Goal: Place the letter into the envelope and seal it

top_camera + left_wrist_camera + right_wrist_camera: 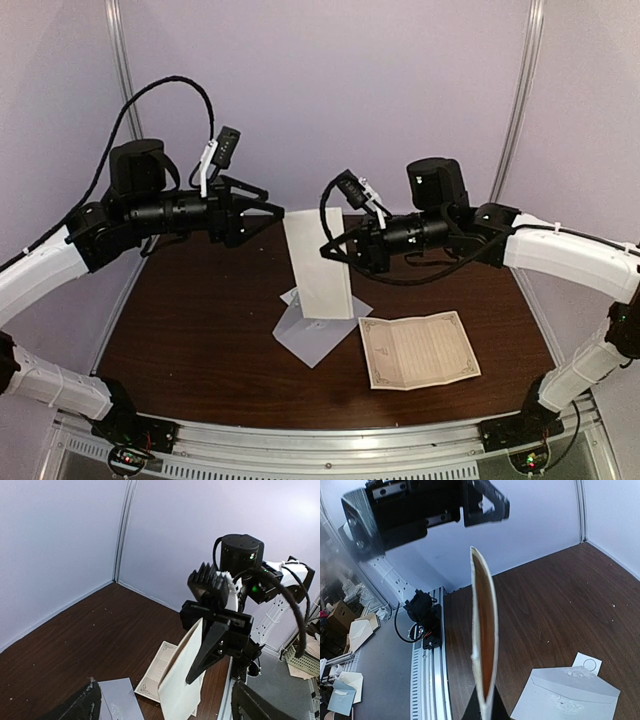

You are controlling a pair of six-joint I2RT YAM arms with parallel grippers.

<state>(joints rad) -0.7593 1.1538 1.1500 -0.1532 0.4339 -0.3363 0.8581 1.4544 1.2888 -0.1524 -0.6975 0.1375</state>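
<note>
1. Here, the right hand is clamped on a white paper sleeve, holding it upright above the counter.
2. The left hand gapes wide, empty, beside the sleeve's top corner.
3. The envelope lies flat on the counter below, the letter just beside it.

Left arm: raised off the base, forearm level, reaching toward the right arm.
Left wrist: level, camera housing on top.
Left gripper: jaws spread wide, nothing between them; the tips point at the right gripper, just beside the top edge of the paper.
Right arm: raised, elbow out to its own side, forearm level, reaching toward the left arm.
Right wrist: level, cable looped below it.
Right gripper: jaws closed, pinching the upright paper at its edge; it faces the left gripper and sits a little lower.
</note>
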